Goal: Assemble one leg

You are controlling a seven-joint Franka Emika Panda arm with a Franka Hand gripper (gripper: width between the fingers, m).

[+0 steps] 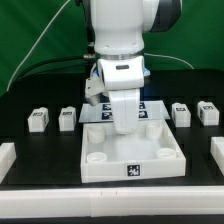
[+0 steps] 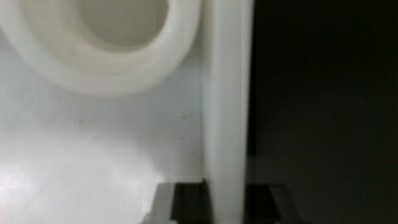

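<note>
Four small white legs with tag markers lie on the black table, two at the exterior view's left (image 1: 38,118) (image 1: 67,117) and two at its right (image 1: 181,113) (image 1: 208,111). None is held. The large white square panel (image 1: 105,172) with round corner sockets lies in the middle. My gripper (image 1: 122,128) is down at the panel's back wall. In the wrist view my gripper (image 2: 228,192) straddles that raised wall (image 2: 228,100), with a dark finger (image 2: 189,206) pressed against each side. One round socket (image 2: 98,35) shows close by. The legs are out of the wrist view.
The marker board (image 1: 152,108) lies flat behind the panel, partly hidden by the arm. White blocks stand at the table's edges at the exterior view's left (image 1: 5,155) and right (image 1: 216,150). A green backdrop closes the back.
</note>
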